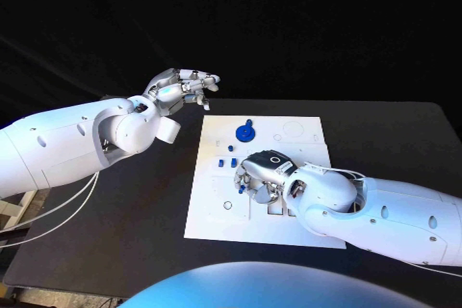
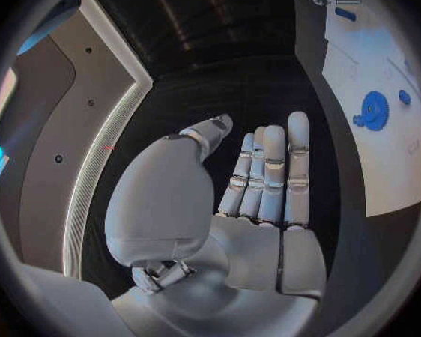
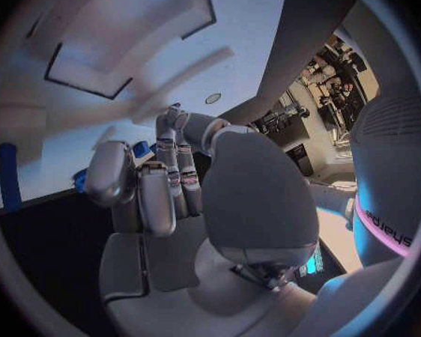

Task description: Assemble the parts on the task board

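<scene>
Right hand (image 1: 262,178) above the board (image 1: 217,221), fingers curled near a small blue peg (image 1: 227,162), grip unclear; left hand (image 1: 183,86) empty, fingers apart, farther off.

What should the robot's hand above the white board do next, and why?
Probably close its fingers on a small blue piece and lift it. The right hand hovers above the white board with that piece just beside its fingertips; whether it already grips it is unclear. The left hand is raised off the board, holding nothing.
</scene>
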You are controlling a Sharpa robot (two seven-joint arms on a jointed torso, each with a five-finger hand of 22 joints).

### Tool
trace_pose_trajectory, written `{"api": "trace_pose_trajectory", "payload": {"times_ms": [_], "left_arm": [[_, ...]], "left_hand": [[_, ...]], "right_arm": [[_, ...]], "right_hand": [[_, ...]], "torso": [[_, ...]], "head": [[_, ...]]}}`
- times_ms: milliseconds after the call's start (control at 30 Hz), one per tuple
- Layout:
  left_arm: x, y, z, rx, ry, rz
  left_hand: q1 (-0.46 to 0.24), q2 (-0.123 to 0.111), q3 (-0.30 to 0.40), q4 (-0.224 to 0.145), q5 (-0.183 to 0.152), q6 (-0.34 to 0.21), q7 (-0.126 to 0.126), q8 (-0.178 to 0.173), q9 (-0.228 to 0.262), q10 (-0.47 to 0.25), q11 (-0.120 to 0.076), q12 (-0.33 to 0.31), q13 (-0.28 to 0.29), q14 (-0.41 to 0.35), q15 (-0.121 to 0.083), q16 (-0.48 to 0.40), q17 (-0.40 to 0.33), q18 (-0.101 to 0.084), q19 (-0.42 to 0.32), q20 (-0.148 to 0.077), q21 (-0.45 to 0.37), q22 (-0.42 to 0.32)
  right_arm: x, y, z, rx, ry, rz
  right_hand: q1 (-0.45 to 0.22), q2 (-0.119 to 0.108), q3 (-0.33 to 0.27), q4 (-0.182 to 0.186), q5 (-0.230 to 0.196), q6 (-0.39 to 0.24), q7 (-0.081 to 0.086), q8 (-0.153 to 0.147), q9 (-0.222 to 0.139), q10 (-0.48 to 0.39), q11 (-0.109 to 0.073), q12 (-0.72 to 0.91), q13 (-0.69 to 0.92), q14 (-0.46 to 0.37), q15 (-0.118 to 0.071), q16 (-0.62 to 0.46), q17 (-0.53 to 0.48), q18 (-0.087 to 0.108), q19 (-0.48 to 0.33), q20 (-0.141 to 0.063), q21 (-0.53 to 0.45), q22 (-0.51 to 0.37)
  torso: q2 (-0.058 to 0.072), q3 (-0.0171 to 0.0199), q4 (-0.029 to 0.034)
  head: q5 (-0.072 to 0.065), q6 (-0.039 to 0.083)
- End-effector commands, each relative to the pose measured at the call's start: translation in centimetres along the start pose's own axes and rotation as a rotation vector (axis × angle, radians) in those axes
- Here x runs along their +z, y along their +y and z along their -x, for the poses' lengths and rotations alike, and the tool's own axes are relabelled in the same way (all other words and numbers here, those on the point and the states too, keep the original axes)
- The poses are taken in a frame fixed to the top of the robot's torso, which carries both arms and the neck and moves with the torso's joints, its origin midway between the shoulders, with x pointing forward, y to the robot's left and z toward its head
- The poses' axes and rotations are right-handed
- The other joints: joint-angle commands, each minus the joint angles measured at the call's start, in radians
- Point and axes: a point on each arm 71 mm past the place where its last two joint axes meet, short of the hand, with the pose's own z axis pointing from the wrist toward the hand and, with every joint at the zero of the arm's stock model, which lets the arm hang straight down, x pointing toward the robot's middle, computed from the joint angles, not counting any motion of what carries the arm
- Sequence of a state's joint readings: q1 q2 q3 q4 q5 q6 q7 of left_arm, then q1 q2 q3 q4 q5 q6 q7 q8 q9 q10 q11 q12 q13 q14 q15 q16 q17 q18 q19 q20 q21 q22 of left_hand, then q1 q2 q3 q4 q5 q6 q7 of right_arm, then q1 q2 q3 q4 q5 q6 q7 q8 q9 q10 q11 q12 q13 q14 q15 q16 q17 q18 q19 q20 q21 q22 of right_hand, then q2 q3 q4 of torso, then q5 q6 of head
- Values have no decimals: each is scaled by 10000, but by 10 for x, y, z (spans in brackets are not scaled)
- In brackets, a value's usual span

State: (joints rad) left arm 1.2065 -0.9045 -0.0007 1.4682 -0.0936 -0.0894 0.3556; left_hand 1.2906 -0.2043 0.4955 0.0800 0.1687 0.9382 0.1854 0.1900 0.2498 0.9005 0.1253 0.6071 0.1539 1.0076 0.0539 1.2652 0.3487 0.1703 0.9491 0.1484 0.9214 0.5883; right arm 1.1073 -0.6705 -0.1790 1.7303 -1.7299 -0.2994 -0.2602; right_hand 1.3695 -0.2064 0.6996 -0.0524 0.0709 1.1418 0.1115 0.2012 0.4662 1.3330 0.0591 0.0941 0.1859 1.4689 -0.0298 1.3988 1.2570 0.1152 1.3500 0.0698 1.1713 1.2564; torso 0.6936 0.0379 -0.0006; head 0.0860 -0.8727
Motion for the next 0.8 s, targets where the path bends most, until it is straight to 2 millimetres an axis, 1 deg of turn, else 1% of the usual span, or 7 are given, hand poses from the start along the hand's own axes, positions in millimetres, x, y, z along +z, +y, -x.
{"api": "trace_pose_trajectory", "payload": {"times_ms": [33, 367, 500, 533, 567, 633, 800], "left_arm": [[0, -1, -2, -151, 187, -23], [1, -1, -2, -165, 231, 0], [0, -1, -2, -168, 242, 28], [0, 0, -2, -169, 247, 41], [0, 0, -2, -170, 249, 48], [0, 0, -2, -171, 254, 60], [0, 0, -2, -173, 262, 81]], "left_hand": [[-72, -6, -24, 57, -28, -94, 3, -59, 9, -65, -35, 45, 8, 35, -4, 31, 16, 145, 28, 23, -61, -8], [-37, 9, -25, 60, -20, -98, -2, -60, 17, -75, -39, 52, 7, 29, -6, 29, 15, 146, 36, 21, -77, -21], [-20, 20, -28, 66, -15, -99, -2, -60, 22, -81, -39, 58, 7, 25, -7, 28, 14, 146, 42, 19, -88, -29], [-20, 20, -28, 66, -15, -99, -2, -60, 22, -81, -39, 58, 7, 25, -7, 28, 14, 146, 42, 19, -88, -29], [-20, 20, -28, 66, -15, -99, -2, -60, 22, -81, -39, 58, 7, 25, -7, 28, 14, 146, 42, 19, -88, -29], [-23, 17, -38, 76, -18, -102, 2, -61, 25, -88, -36, 59, 6, 22, -6, 26, 14, 146, 45, 19, -95, -35], [-23, 17, -38, 76, -18, -102, 2, -61, 25, -88, -36, 59, 6, 22, -6, 26, 14, 146, 45, 19, -95, -35]], "right_arm": [[2, 1, -3, -399, 289, -68], [4, 7, -5, -534, 444, 188], [4, 6, -5, -363, 315, 266], [4, 6, -5, -304, 287, 275], [4, 6, -5, -268, 277, 277], [3, 5, -5, -211, 267, 273], [1, 3, -3, -85, 101, 211]], "right_hand": [[13, 110, 73, -13, 23, 26, 32, 37, 13, 270, -214, 60, 14, 499, -72, 27, -14, -133, -43, -17, -31, 2], [-20, 89, 60, -16, 14, 9, 40, 29, 19, 247, -208, 42, 21, 496, -69, 25, -28, -128, -59, -16, -58, -13], [-238, -25, -122, 28, 42, -379, 126, -205, -34, 40, -137, -95, 44, 475, -3, 7, -120, -95, -171, 31, -253, -131], [-418, -123, -218, 118, 134, -633, 201, -372, -92, -256, -28, -269, -22, 426, 80, -84, -291, -63, -288, 88, -461, -273], [-573, -229, -309, 202, 189, -832, 222, -500, -135, -453, 28, -333, -86, 418, 135, -83, -309, -62, -302, 139, -505, -295], [-644, -270, -358, 254, 217, -889, 224, -542, -145, -526, 47, -326, -123, 419, 150, -72, -308, -57, -301, 165, -525, -302], [-767, -400, -467, 344, 242, -1027, 235, -640, -167, -649, 77, -319, -199, 409, 179, -71, -358, -39, -312, 208, -605, -349]], "torso": [[-1, 0, -3], [-5, -3, -4], [-11, -7, -7], [-11, -8, -5], [-11, -7, -5], [-8, 1, -4], [-1, 6, -4]], "head": [[-3, 1], [-14, 1], [10, 1], [3, 1], [-2, 1], [-8, 1], [11, 1]]}}
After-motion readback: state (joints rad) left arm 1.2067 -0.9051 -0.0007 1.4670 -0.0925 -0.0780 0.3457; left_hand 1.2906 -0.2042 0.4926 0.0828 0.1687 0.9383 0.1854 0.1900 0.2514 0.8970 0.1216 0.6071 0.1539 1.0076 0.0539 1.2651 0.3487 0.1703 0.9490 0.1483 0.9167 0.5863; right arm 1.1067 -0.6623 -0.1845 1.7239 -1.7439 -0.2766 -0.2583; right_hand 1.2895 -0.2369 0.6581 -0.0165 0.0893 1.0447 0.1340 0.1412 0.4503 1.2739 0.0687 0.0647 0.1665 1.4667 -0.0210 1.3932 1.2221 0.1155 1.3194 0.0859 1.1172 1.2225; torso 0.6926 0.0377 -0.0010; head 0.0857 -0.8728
